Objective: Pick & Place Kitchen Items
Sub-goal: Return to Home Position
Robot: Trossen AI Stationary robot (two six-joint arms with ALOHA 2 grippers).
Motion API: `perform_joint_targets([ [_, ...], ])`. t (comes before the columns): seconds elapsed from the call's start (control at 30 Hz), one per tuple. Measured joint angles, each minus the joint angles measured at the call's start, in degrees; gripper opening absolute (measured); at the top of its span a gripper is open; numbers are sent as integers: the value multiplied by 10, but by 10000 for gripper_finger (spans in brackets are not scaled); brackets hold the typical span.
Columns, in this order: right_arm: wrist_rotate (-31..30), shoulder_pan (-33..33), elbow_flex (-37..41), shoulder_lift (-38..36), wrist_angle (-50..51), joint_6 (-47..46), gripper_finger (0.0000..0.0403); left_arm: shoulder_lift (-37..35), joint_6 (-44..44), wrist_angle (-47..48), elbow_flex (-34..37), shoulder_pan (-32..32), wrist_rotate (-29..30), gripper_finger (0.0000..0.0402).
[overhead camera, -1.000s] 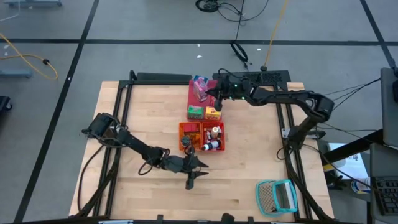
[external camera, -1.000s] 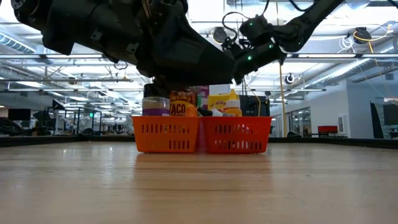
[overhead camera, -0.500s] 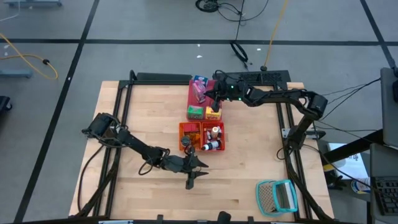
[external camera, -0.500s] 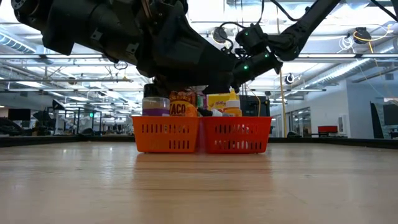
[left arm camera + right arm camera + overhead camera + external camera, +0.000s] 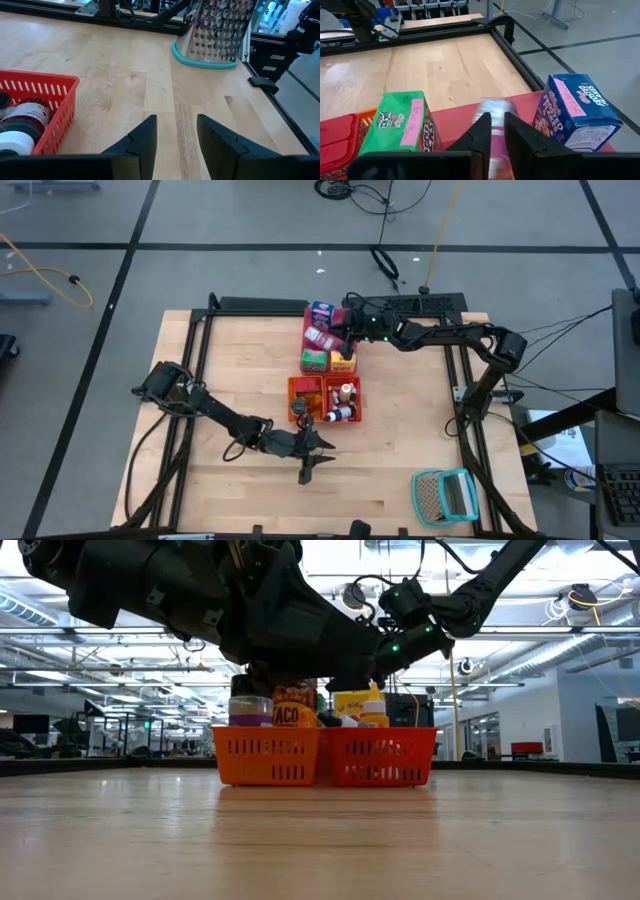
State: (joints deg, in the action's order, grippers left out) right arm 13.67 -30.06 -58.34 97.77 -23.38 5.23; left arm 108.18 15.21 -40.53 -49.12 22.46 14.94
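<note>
Wood, plastic and card all round me

Tabletop point(image 5: 140, 65) smooth pale wood, red basket point(image 5: 50, 92) shiny slotted plastic, Frosted Flakes box point(image 5: 577, 112) glossy printed card, mesh basket point(image 5: 220, 30) perforated metal, fingers point(image 5: 142, 140) of my left gripper point(image 5: 176, 120) matt black.

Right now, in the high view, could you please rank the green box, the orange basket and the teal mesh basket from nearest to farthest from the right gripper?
1. Green box: in the red bin, beside the right gripper.
2. Orange basket: next to that bin, mid-table.
3. Teal mesh basket: far off, at a right-side corner.
</note>
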Motion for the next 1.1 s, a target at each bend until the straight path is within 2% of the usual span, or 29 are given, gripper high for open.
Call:
perform_joint_targets([
  [0.27,-1,7,0,0,0,0,65,0,0,0,0,0,0,141],
  [0.6,1,43,1,-35,6,-1,66,0,0,-1,0,0,1,141],
  [0.7,32,53,1,-61,34,-25,68,-1,-5,-2,0,0,4,141],
  [0.77,83,59,10,-88,35,-45,68,-10,-13,3,1,1,18,140],
  [0.83,102,72,29,-124,29,-50,65,-25,-17,3,1,2,26,141],
  [0.97,58,105,90,-211,31,-50,52,-83,-24,78,2,7,50,140],
  [1.1,43,132,162,-300,28,-58,40,-156,-50,188,3,1,103,140],
])
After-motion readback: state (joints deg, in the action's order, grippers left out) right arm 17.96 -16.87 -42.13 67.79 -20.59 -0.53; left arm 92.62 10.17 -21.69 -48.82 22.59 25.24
